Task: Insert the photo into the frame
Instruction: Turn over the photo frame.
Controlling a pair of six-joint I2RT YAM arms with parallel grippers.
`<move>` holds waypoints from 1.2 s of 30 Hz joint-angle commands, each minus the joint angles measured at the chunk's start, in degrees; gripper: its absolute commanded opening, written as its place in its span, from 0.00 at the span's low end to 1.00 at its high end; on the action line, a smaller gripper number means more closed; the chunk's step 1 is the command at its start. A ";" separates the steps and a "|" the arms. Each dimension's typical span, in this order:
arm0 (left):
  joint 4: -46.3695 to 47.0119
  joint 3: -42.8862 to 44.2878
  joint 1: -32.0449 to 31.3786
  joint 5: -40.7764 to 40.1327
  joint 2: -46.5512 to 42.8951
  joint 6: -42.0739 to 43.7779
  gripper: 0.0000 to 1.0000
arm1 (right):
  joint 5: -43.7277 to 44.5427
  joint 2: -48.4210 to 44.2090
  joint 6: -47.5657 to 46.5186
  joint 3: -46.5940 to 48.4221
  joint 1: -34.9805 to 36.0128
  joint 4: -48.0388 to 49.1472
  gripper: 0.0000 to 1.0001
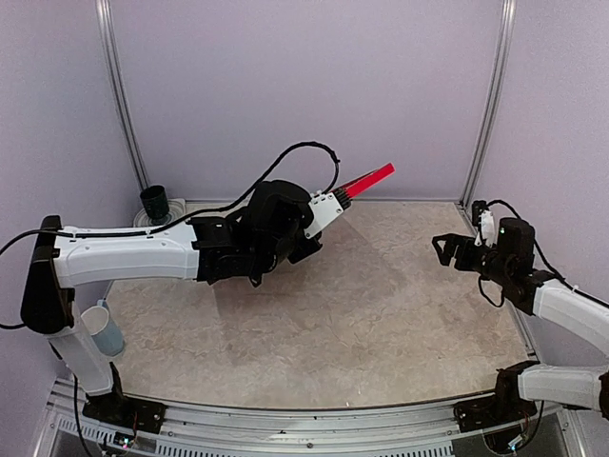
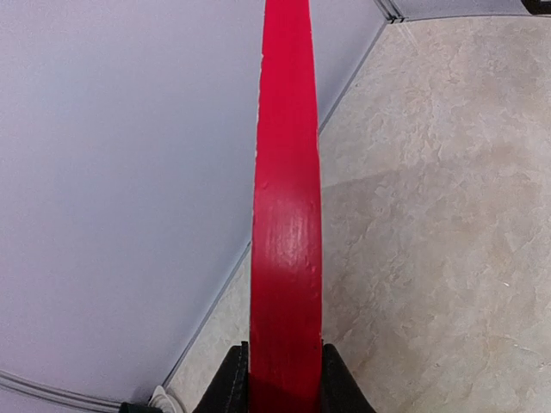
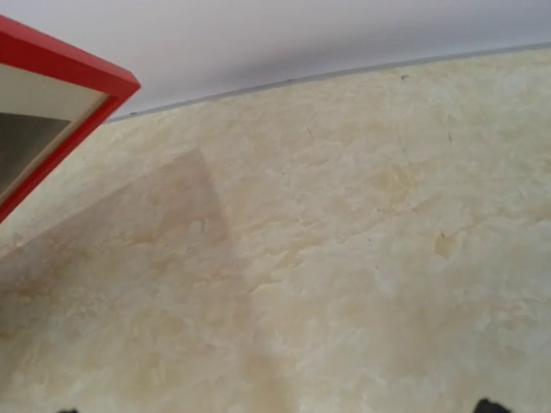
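The frame (image 1: 369, 178) is held up off the table (image 1: 381, 314), above its far edge near the middle, tilted so that its free end rises toward the back wall and to the right; from the top camera only a narrow red strip of it shows, seen edge-on; the left gripper (image 1: 339, 196) is clamped on its lower end, and in the left wrist view the two black fingers (image 2: 231, 383) press against either side of the red edge (image 2: 286, 215), which runs straight up the picture away from the jaws; the red paint there looks slightly pitted and rough, with no lettering to be read on it; in the right wrist view one corner of the frame (image 3: 69, 64) enters from the upper left, red on the outside, pale on the inner edge, with a dull grey surface inside the opening that I cannot identify; a faint darker patch lies on the marbled beige table top below it; the right gripper (image 1: 443, 252) hangs above the right edge of the table, well apart from the frame, its jaws spread wide and holding nothing, only the dark fingertips (image 3: 487, 404) showing at the bottom of its own view; a black cup (image 1: 154, 202) stands at the far left corner, and a pale blue cup (image 1: 105, 328) sits at the left edge beside the left arm.
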 commanded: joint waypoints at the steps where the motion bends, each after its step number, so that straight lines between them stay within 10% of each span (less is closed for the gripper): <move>1: 3.16 4.53 0.59 4.81 -1.81 -9.11 0.02 | -1.99 1.06 -2.63 0.68 -0.28 2.42 0.99; 36: 7.75 8.46 14.17 9.71 -8.86 -23.19 0.00 | -4.26 8.55 0.93 3.11 0.02 0.51 0.99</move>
